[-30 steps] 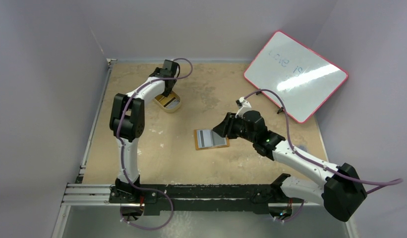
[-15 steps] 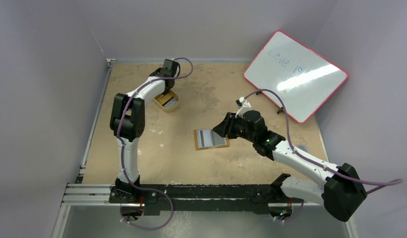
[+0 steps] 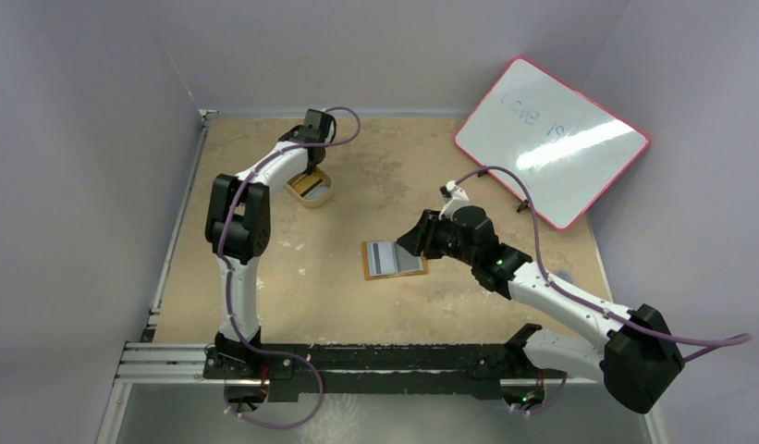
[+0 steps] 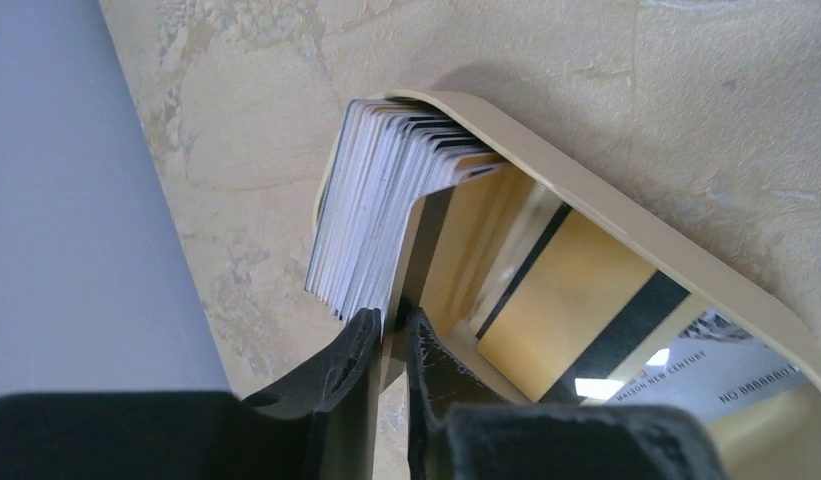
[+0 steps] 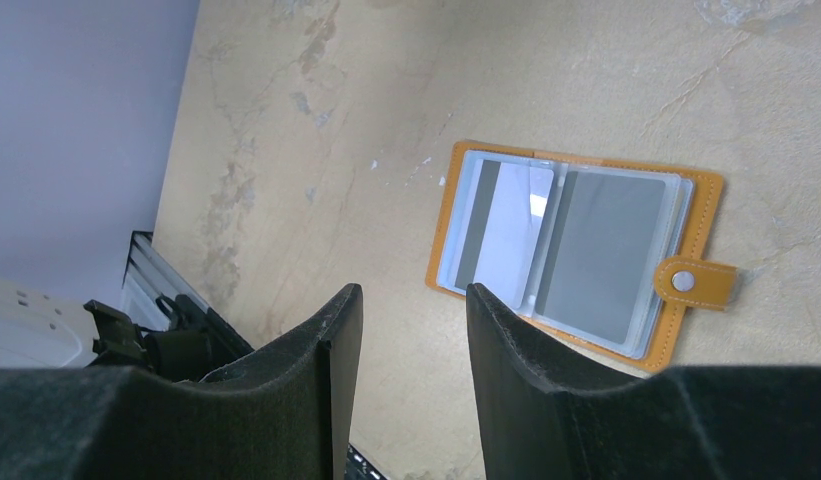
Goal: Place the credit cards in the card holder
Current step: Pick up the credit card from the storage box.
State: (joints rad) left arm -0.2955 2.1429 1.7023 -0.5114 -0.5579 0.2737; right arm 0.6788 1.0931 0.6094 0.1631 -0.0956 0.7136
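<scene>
The card holder (image 3: 394, 260) lies open mid-table, its orange-tan edge (image 5: 708, 200) framing a pale blue card (image 5: 506, 225) and a grey card (image 5: 601, 255) in the clear pockets. My right gripper (image 5: 411, 290) hovers open and empty at the holder's right end in the top view (image 3: 410, 242). At the far left, a stack of credit cards (image 4: 371, 190) stands on edge in a cream tray (image 4: 626, 225). A gold card (image 4: 576, 300) lies flat in the tray. My left gripper (image 4: 391, 318) is pinched on the stack's end card, above the tray (image 3: 327, 196).
A white board with a red frame (image 3: 551, 139) leans at the back right. The grey wall (image 4: 76, 200) stands close to the tray's left. A metal rail (image 3: 172, 361) runs along the near edge by the arm bases.
The left gripper's fingers have come together on the card at the tray. The tray has shifted slightly toward the back left. The right arm has not moved.
</scene>
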